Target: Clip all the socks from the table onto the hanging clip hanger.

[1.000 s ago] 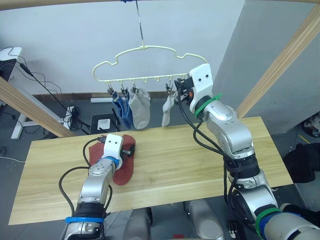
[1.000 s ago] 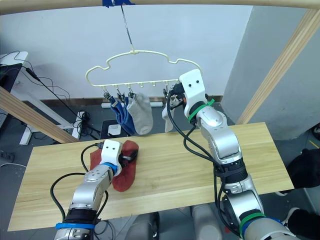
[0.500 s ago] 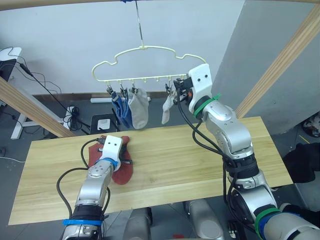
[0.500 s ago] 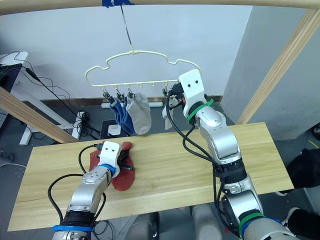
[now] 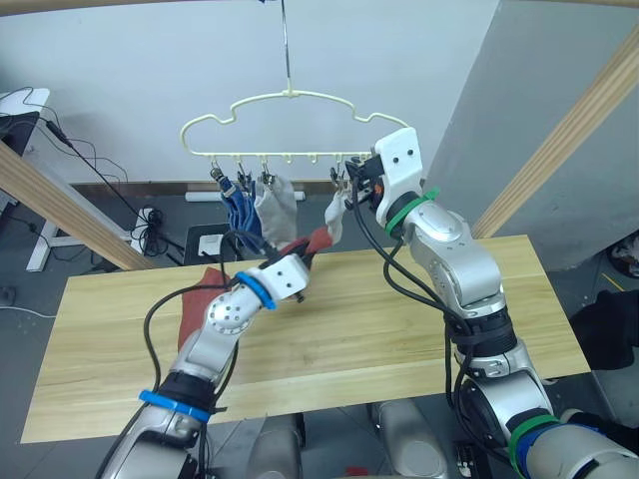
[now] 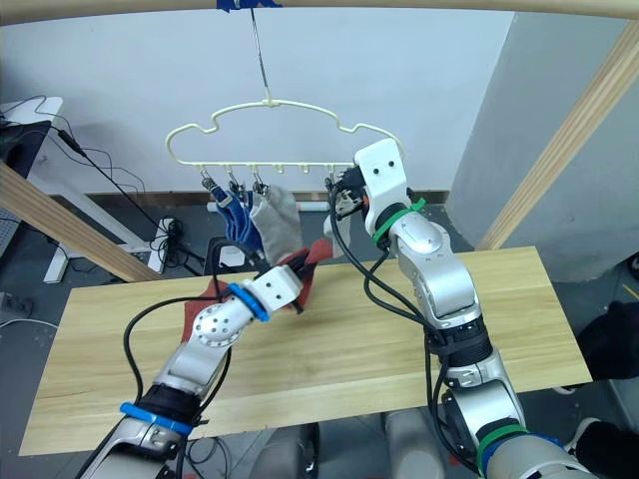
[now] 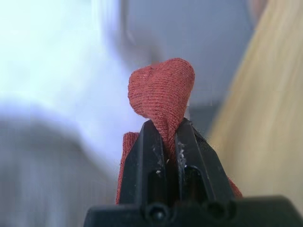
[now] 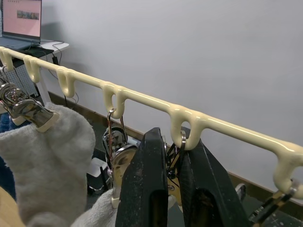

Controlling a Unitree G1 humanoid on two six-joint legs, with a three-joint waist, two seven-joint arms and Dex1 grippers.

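Your left gripper (image 7: 165,137) pinches a rust-red sock (image 5: 312,242) raised above the bench (image 5: 419,329), just below the clip hanger (image 5: 290,125). Your right gripper (image 8: 173,156) squeezes a clip (image 8: 176,150) on that hanger, beside hung grey socks (image 5: 278,205) and blue socks (image 5: 238,212). Another rust-red sock (image 5: 200,299) lies on the bench.

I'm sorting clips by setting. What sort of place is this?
Probably a lab or workshop rigged for a laundry test: a clip hanger hangs from a wooden pole frame over a plank table, with cables and a power strip behind.
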